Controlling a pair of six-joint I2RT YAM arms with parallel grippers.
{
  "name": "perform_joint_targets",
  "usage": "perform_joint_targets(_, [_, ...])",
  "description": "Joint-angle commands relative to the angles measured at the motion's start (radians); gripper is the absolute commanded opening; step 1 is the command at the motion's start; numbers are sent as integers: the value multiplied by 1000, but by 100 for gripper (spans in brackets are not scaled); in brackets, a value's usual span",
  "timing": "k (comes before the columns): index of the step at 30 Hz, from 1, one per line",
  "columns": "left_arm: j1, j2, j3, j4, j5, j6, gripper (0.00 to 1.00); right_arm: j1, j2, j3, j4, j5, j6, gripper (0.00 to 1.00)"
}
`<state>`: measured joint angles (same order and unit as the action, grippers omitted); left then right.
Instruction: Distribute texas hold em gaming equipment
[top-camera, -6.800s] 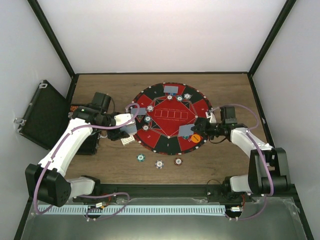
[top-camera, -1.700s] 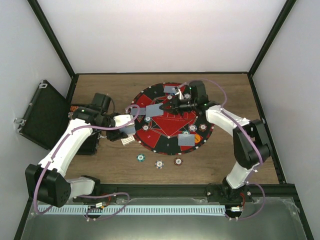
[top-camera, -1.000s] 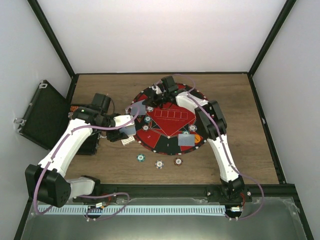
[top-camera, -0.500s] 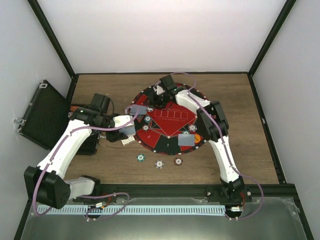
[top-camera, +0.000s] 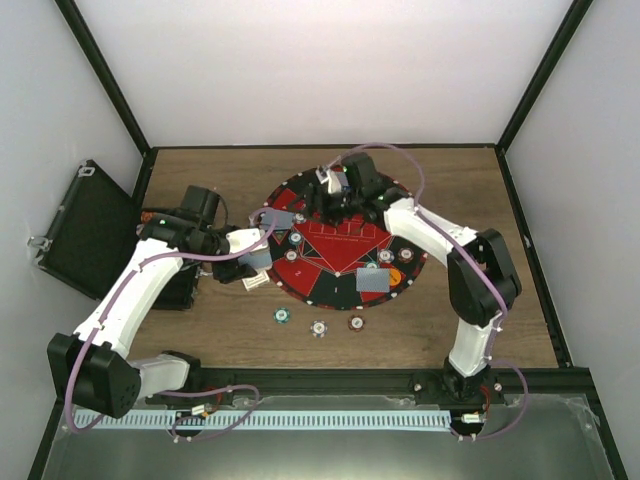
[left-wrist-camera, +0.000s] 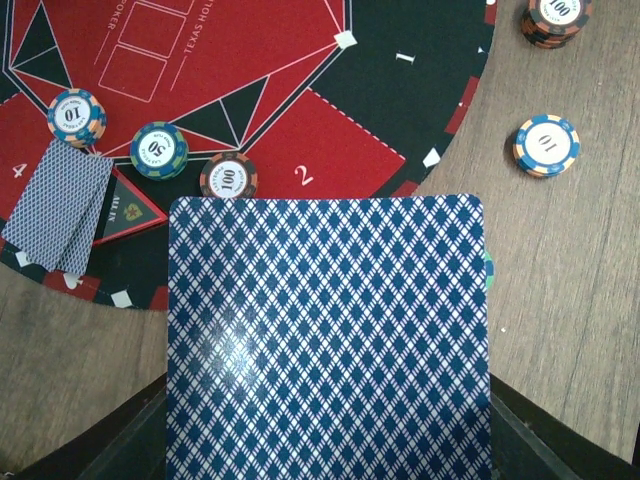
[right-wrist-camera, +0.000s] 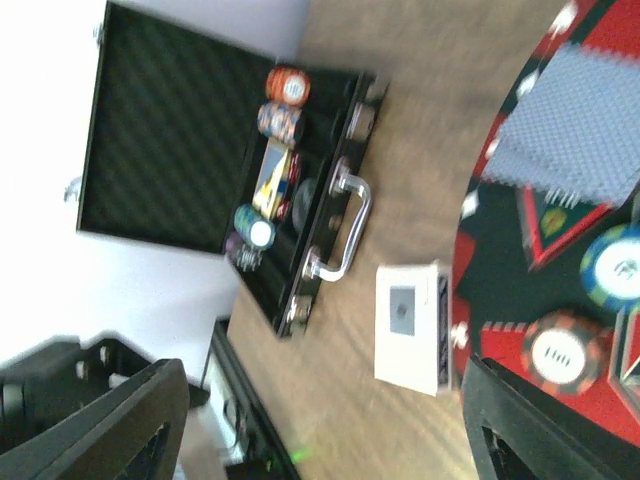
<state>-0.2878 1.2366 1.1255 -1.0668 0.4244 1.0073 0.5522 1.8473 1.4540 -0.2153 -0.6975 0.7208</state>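
- Fingers of the right pincer (right-wrist-camera: 330, 428) stand wide apart with nothing between them, above the far-left part of the mat (top-camera: 345, 250)
- Left pincer (left-wrist-camera: 330, 450) is clamped on a blue-backed card (left-wrist-camera: 325, 330) by its lower end, back up, just off the mat's left rim; I cannot tell whether more cards lie under it
- Step in hand, as I judge it: dealing cards to the mat's seats. To do it well, the empty pincer should rise straight off the mat, clear of the dealt pair (right-wrist-camera: 565, 110) and the chips (right-wrist-camera: 560, 350) beside it, then take the next card by its free edge only
- Right arm reaches long across the mat from its right side, wrist turned toward the left rim; left arm is folded, elbow out, forearm aimed at the mat
- Three loose chips (top-camera: 318, 327) lie on the desk (top-camera: 500, 190) off the mat's near edge; the open case (right-wrist-camera: 190, 140) sits well left of the mat
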Motion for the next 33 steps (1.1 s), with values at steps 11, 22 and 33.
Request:
perform_joint_targets(11, [1,6,47,12,36,-3,4,172,-119,-267,331,-198,156,79])
perform_joint_targets(22, [2,9,47,10,35,-3,5,224,-64,-245,402,-231,195,79])
perform_joint_targets(33, [1,7,51,8,38,-4,5,252,42,-163,403,-249,207,75])
